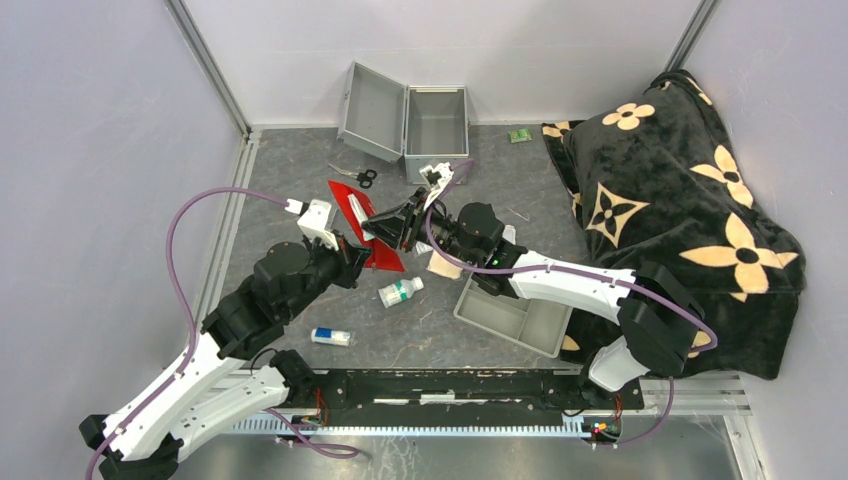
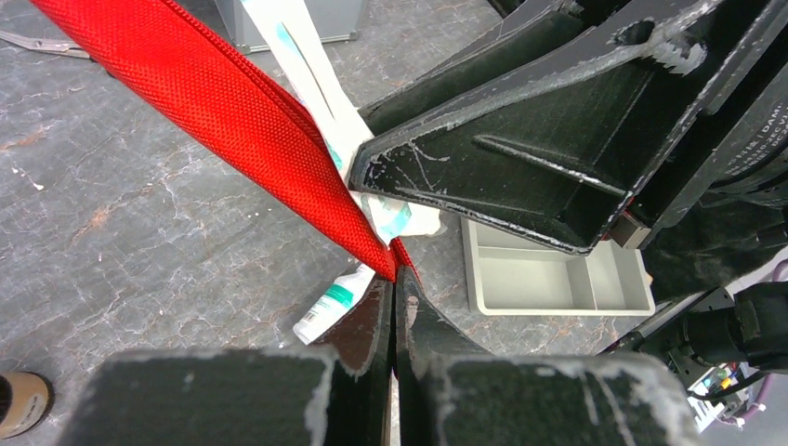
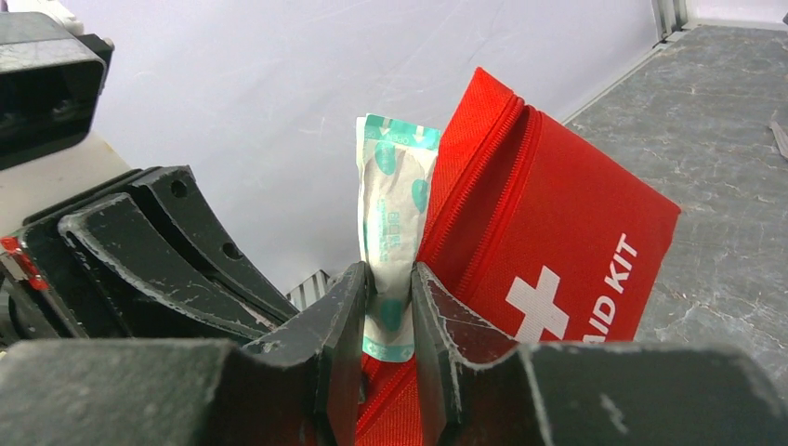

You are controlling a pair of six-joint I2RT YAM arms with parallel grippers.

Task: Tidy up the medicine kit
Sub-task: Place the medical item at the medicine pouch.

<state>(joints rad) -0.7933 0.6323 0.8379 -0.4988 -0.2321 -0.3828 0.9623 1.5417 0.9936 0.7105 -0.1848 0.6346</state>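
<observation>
The medicine kit [image 1: 436,122] is a silver-grey metal case standing open at the back, its lid [image 1: 372,110] swung to the left. The red first-aid pouch [image 1: 358,215] with a white cross [image 3: 537,305] is held up off the table. My left gripper [image 2: 395,283] is shut on the pouch's lower edge [image 2: 214,102]. My right gripper [image 3: 387,288] is shut on a white and teal bandage packet [image 3: 395,204], which stands upright at the pouch's open zipper. The packet also shows in the left wrist view [image 2: 311,79].
A white bottle with a green label [image 1: 400,292] lies near the grey divided tray [image 1: 515,318]. Scissors [image 1: 355,177] lie before the case. A small blue-and-white box [image 1: 330,337] is near front. A beige packet [image 1: 445,265] lies under my right arm. A black flowered blanket [image 1: 680,200] covers the right.
</observation>
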